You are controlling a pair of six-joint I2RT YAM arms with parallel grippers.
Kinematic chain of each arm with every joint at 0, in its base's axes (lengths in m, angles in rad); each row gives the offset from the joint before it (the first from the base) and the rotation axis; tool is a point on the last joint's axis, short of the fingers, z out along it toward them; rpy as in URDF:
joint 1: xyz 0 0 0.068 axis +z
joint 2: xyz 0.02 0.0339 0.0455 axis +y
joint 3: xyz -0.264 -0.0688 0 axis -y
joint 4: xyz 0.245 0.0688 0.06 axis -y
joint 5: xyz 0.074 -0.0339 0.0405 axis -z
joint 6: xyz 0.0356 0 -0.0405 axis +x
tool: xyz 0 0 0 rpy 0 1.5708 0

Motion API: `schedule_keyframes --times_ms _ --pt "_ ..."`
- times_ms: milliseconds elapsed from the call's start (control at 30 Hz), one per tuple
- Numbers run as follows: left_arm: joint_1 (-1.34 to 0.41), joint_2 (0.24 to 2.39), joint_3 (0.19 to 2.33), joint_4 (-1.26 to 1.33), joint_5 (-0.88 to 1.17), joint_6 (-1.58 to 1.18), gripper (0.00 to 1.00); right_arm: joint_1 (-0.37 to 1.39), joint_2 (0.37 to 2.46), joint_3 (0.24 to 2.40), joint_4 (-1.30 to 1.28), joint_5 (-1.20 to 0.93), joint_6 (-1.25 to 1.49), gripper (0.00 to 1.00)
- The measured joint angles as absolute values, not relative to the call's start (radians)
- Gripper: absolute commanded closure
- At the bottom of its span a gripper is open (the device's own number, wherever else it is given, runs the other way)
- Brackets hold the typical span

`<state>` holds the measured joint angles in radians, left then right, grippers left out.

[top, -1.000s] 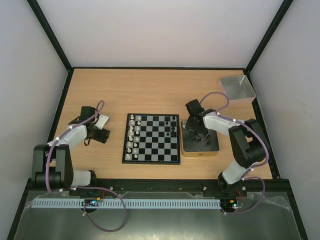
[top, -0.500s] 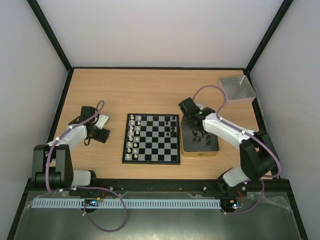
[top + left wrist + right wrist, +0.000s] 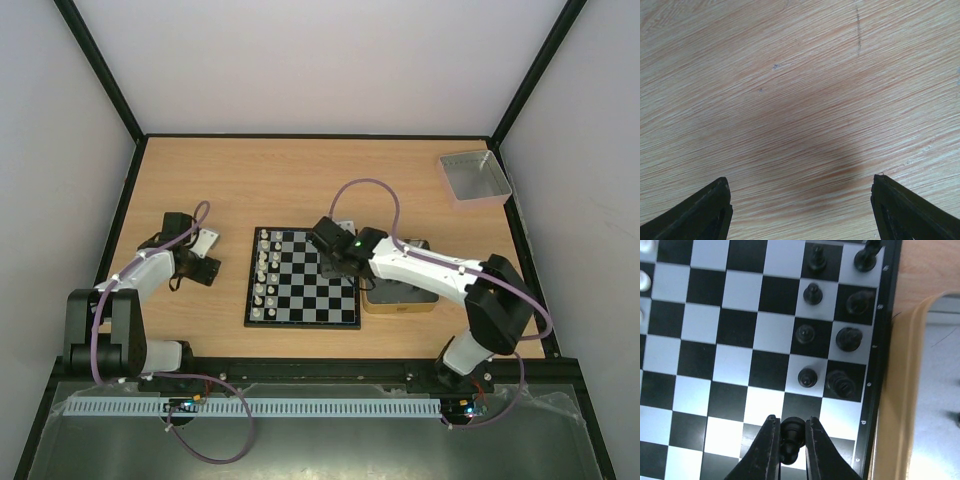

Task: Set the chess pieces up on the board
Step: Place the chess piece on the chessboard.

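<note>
Now mid-placement: one black pawn point(image 3: 791, 434) held upright between the fingers point(image 3: 767, 445) of the right gripper point(image 3: 791, 422), closed narrow on its body. Hanging over the board point(image 3: 715, 365) on the side by the tin point(image 3: 902, 390), above the dark square next in line after four black pawns point(image 3: 807, 376) standing in the second file from that edge. Bigger black pieces point(image 3: 840, 382) beside them in the edge file. Cannot tell whether touching the square or just above it.

Judged as partway through filling the black side, with squares in both black files left bare. Next, by the look of it: lower straight down, centre on that square, part the fingers only slightly, then lift straight up. Little room to spare, with the last pawn just beyond the fingertips and a bigger piece diagonally off, either easily knocked by a wide release or a sideways pull.

From above: right gripper point(image 3: 330, 243) stretched across from the tin onto the board's right half, white pieces point(image 3: 262, 270) lined along its left edge. Any black pieces left in the tin mostly hidden under the arm.

Left gripper point(image 3: 800, 200) well apart, left of the board, spread wide over bare table point(image 3: 800, 75), holding nothing.
</note>
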<state>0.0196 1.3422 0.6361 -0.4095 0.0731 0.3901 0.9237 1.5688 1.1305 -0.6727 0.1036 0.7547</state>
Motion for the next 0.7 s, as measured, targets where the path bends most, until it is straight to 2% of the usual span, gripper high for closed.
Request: schedule_keyframes --times_ms 700 --pt "0.02 1.342 0.636 -0.41 0.07 0.388 0.24 0.947 1.666 1.068 -0.597 0.033 0.771 0.92"
